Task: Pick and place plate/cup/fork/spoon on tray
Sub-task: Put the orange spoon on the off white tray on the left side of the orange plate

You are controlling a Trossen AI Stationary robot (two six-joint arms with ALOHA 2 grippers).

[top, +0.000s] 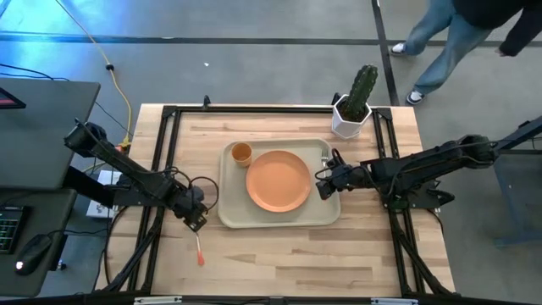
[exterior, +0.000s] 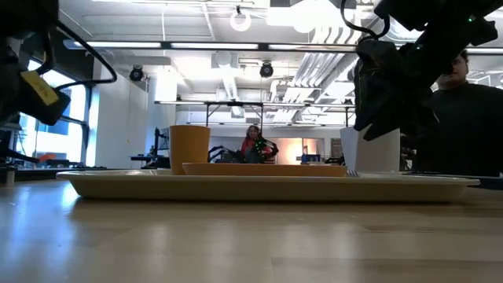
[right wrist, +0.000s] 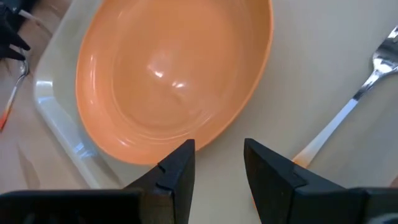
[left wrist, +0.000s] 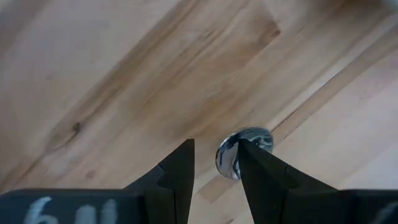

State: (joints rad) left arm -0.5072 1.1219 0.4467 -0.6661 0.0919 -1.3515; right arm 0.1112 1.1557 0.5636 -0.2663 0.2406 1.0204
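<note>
Plate (top: 279,180) and cup (top: 241,153) on tray (top: 279,217); right claw (top: 325,184) over tray's edge; spoon (top: 198,251) on bench (top: 296,254) near left claw (top: 196,220).

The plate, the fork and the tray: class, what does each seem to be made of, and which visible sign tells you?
The plate: probably plastic, orange, smooth with soft highlights.
The fork: shiny silver tines, apparently metal; its orange handle may be plastic.
The tray: pale beige, likely plastic, with a slightly glossy raised rim.
</note>
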